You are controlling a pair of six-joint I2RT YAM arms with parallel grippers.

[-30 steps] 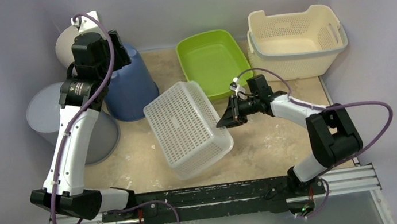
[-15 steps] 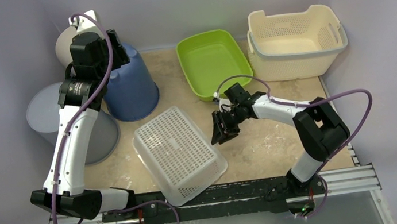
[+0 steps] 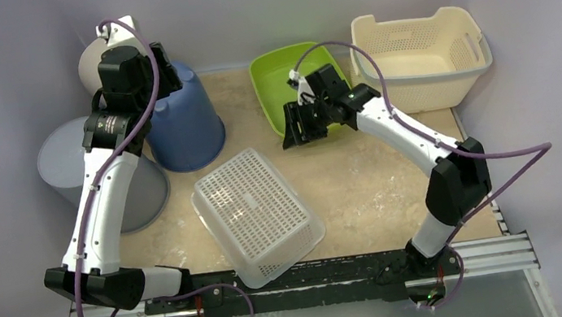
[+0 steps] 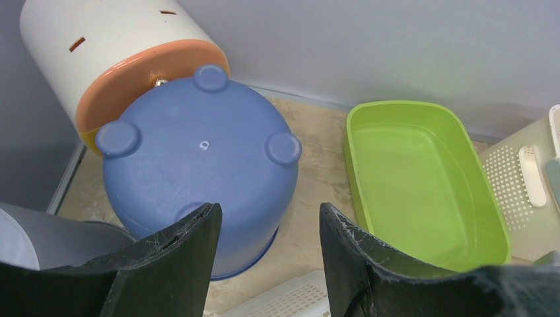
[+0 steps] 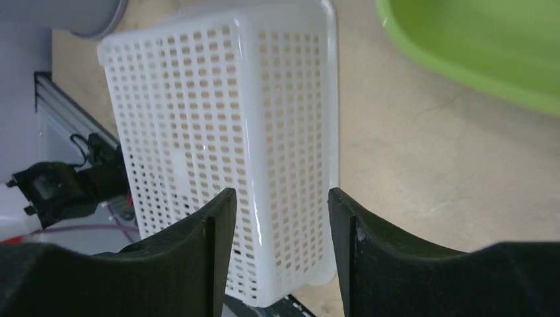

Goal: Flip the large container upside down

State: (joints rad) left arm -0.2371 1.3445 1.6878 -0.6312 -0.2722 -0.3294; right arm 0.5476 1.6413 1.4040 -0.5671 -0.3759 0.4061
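The large white perforated basket (image 3: pixel 256 211) lies bottom-up on the table near the front edge, between the two arms. It also shows in the right wrist view (image 5: pixel 224 132), and a corner of it shows in the left wrist view (image 4: pixel 284 304). My right gripper (image 3: pixel 291 136) is open and empty, raised beside the green tray, well clear of the basket; its jaws (image 5: pixel 280 198) stand apart. My left gripper (image 3: pixel 168 73) is open and empty above the upturned blue bucket (image 3: pixel 184 122), with its jaws (image 4: pixel 271 214) apart.
A green tray (image 3: pixel 263 95) and a cream basket (image 3: pixel 419 50) stand at the back. The blue bucket (image 4: pixel 198 152), a grey bucket (image 3: pixel 65 162) and a white and orange cylinder (image 3: pixel 93 64) crowd the back left. Walls close in on the left, back and right sides.
The white basket tipped from leaning on its edge to lying flat, bottom-up, nearer the front. My right gripper then drew back and up toward the green tray. The left arm stayed still.
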